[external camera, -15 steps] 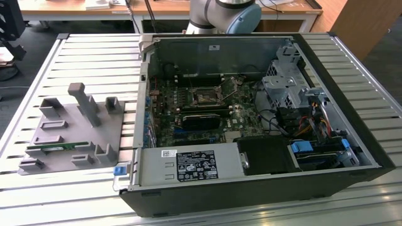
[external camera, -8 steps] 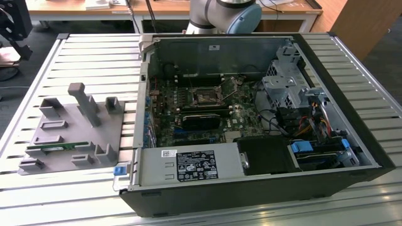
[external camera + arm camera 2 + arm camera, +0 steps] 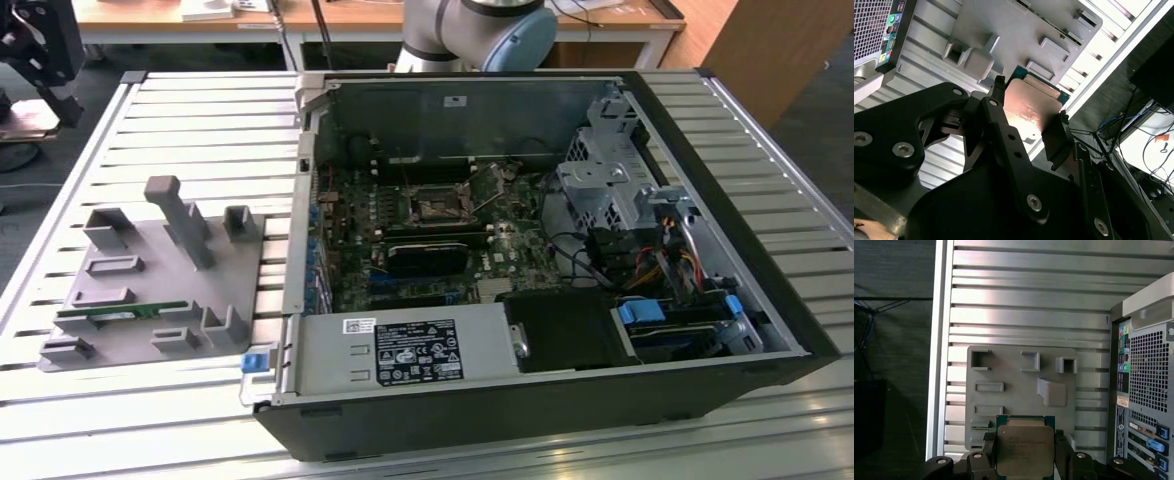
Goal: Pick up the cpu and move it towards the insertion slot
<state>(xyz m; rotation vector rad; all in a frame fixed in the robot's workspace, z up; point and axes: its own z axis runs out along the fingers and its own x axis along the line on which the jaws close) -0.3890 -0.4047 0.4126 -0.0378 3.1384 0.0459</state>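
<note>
**cpu** [image 3: 1025, 450]: your gripper [image 3: 1025, 456] is clamped on two opposite edges of it, metal top showing in the first wrist view. You hold it over the edge of the grey holder plate [image 3: 1019, 385].

**insertion slot** [image 3: 438, 206]: sits on the board inside the open computer case [image 3: 534, 420], well apart from the plate, toward the exterior view's right.

**Plate contents:** one memory stick [image 3: 120, 312].

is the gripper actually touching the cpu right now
Touching. In the first wrist view the gripper has a finger pressed against each side of the cpu, with no gap; the second wrist view agrees.
</note>
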